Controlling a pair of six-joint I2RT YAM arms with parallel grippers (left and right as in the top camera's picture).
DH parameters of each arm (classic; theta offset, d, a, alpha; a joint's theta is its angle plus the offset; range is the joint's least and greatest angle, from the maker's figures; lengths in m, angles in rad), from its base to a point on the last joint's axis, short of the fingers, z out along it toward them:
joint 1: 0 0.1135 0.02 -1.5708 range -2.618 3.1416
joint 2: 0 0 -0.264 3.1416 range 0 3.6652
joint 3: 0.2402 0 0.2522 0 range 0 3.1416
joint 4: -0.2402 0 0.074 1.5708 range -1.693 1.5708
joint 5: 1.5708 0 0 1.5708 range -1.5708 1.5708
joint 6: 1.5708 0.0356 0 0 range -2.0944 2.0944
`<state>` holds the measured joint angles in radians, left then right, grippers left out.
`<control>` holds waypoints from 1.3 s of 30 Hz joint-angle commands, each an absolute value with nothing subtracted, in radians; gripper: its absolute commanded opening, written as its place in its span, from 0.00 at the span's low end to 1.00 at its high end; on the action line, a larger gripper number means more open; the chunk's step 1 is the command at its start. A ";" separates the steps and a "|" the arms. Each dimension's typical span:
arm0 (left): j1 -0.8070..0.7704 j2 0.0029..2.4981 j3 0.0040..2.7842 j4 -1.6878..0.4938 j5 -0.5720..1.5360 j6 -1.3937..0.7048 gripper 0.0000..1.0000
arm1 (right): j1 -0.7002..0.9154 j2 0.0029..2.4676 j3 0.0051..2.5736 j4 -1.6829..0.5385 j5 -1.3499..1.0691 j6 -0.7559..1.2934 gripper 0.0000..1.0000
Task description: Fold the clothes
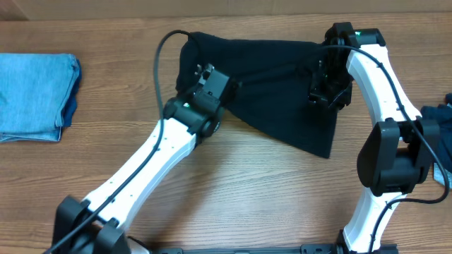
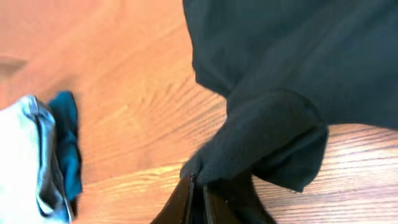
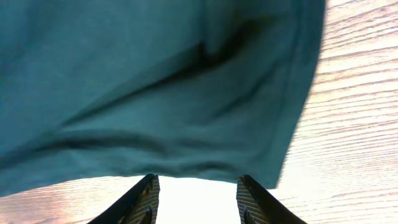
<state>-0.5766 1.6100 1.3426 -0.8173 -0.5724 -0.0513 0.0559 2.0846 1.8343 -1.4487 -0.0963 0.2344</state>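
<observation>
The black T-shirt (image 1: 275,85) lies spread across the far middle of the table, one corner hanging toward the front at the right. My left gripper (image 1: 200,73) is at the shirt's left edge. In the left wrist view my left gripper (image 2: 196,182) is shut on a bunched fold of the black T-shirt (image 2: 273,130), lifted high off the wood. My right gripper (image 1: 323,92) hovers over the shirt's right part. In the right wrist view my right gripper (image 3: 198,185) stands open, the T-shirt's (image 3: 155,93) edge just beyond its fingertips (image 3: 149,190) and bare table between them.
Folded light blue denim (image 1: 35,95) lies at the table's left edge, and the same denim (image 2: 37,162) shows in the left wrist view. A dark navy garment (image 1: 439,120) lies at the right edge behind the right arm. Bare wood stretches in front of the shirt.
</observation>
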 commanded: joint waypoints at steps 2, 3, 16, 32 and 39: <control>-0.584 1.537 1.383 -0.856 -0.376 0.007 0.08 | 0.058 2.075 1.845 -1.475 -0.089 0.228 0.45; -0.584 1.537 1.383 -0.865 -0.352 0.002 0.07 | 0.058 2.075 1.845 -1.484 -0.088 0.228 0.45; -0.583 1.537 1.427 -0.911 -0.365 -0.003 0.08 | 0.058 2.076 1.652 -1.356 -0.118 0.239 0.54; -0.583 1.537 1.427 -0.924 -0.332 0.004 0.16 | 0.016 2.076 1.256 -1.066 -0.041 0.423 0.14; -0.584 1.537 1.427 -0.957 -0.186 0.004 0.24 | -0.144 2.076 1.208 -1.067 -0.038 0.480 0.04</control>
<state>-0.5766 1.5467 1.3998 -0.9455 -0.2779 -0.0105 -0.0513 2.0045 1.2804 -1.0706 -0.1776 0.4301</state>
